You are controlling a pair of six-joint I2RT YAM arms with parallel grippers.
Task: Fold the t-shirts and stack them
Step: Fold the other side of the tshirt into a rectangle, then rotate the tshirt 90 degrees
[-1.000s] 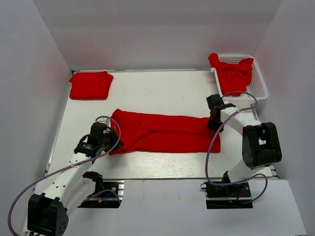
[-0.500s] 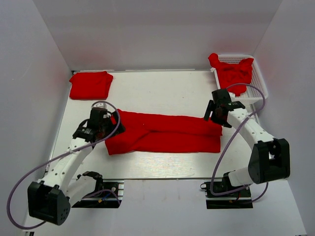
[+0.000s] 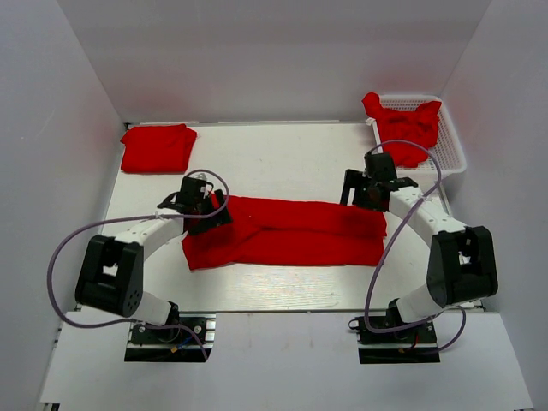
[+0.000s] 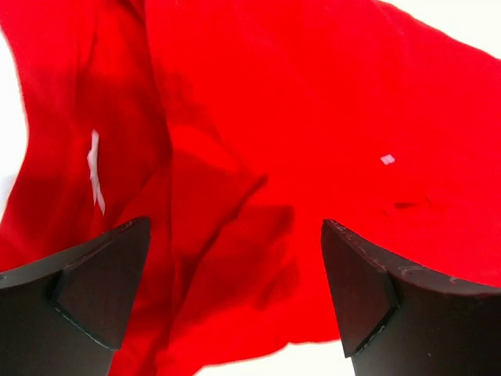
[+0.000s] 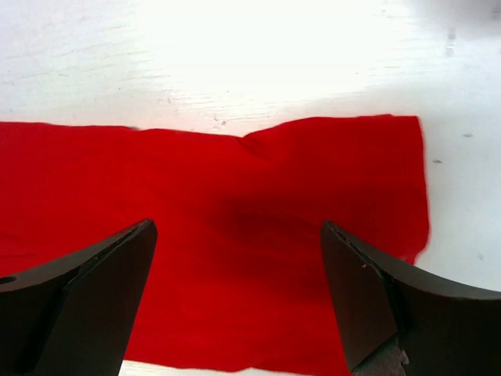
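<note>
On the white tabletop (image 3: 282, 163) a red shirt (image 3: 287, 233), folded into a long band, lies across the middle. It looks light and limp and likely to sag, so I would pinch through all its layers at the corners of each short end. The left jaws and right jaws hang wide open and empty over those ends, a folded shirt (image 3: 157, 147) rests at the far left, and spare shirts (image 3: 402, 128) fill the basket (image 3: 450, 142) at the far right.

Creased red t-shirt (image 4: 329, 110) fills the view beneath the left gripper (image 4: 235, 262), whose dark jaws stand wide apart, holding nothing.
</note>
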